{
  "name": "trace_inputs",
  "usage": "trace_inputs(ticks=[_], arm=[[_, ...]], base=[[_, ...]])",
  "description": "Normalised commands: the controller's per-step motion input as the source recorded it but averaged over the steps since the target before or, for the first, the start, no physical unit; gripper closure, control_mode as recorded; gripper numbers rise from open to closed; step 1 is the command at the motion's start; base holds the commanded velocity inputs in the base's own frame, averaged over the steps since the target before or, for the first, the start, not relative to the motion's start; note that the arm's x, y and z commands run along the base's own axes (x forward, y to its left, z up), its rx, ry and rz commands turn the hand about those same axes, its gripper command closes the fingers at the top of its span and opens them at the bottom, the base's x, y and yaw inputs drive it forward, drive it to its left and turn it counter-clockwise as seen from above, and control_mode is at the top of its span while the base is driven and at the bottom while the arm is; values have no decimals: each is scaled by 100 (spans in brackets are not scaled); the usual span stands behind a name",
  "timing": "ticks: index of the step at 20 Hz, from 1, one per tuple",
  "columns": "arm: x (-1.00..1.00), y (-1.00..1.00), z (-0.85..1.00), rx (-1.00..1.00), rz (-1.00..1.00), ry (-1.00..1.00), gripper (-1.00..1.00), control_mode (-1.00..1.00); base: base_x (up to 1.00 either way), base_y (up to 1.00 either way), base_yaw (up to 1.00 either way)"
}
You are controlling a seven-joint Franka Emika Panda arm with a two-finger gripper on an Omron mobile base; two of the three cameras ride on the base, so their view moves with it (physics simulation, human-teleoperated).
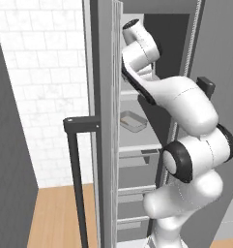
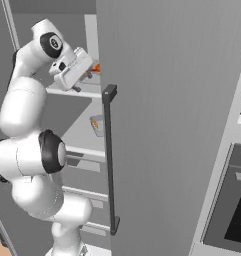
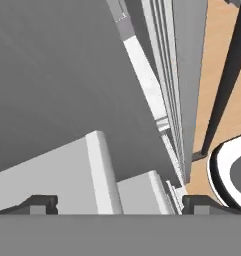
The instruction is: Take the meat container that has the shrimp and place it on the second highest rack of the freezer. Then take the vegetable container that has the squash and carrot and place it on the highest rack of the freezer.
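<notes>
Tool with fingers spread wide, empty, over pale freezer shelves inside.

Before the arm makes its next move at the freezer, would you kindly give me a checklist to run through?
1. Freezer door open: ok.
2. Gripper open, fingers spread with nothing between them: ok.
3. Grey tray lying flat on a shelf below the hand: ok.
4. Shrimp inside that tray: cannot tell, the orange item in it is too small.
5. Orange pieces up at the upper shelf: ok.
6. Their container fully seated on that shelf: cannot tell, hidden by the hand.
</notes>
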Motion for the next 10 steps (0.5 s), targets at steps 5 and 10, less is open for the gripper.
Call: trace_inputs(ticks=[5,10], arm=[[-100,-17,8,2,6,0,-100,-100],[-100,-13,1,3,7,0,-100,-100]], base=[[0,0,0],[0,0,0]])
